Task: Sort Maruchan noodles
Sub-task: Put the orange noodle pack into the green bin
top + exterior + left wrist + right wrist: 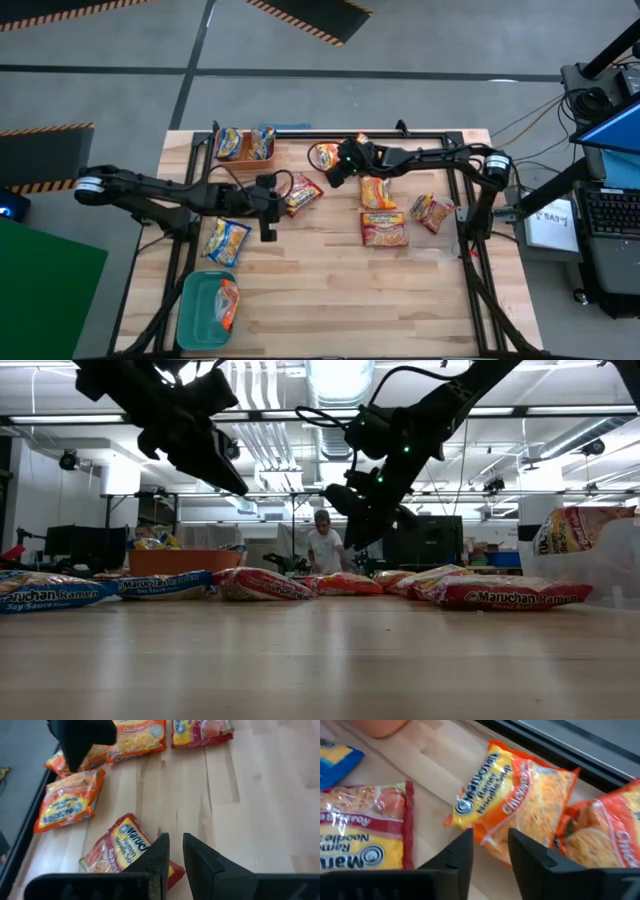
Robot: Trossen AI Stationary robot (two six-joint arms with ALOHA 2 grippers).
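Maruchan noodle packets lie flat on the wooden table. A red packet [303, 195] [120, 851] lies just beyond my left gripper [268, 215] [176, 854], which hangs above the table holding nothing, its fingers a narrow gap apart. My right gripper [336, 172] [491, 849] hovers open over an orange packet [325, 155] [520, 805] near the far edge. More packets: orange [377, 190], red [384, 228], blue [227, 240]. Two blue packets sit in the orange bin [262, 160]. One orange packet [228, 303] lies in the teal bin [195, 310].
A clear container [445, 235] at the right holds another packet [432, 212]. Black frame rails [470, 200] run along the table's sides. Bare wood [340, 290] spans the near half. In the low view a person [322, 545] stands in the room beyond the table.
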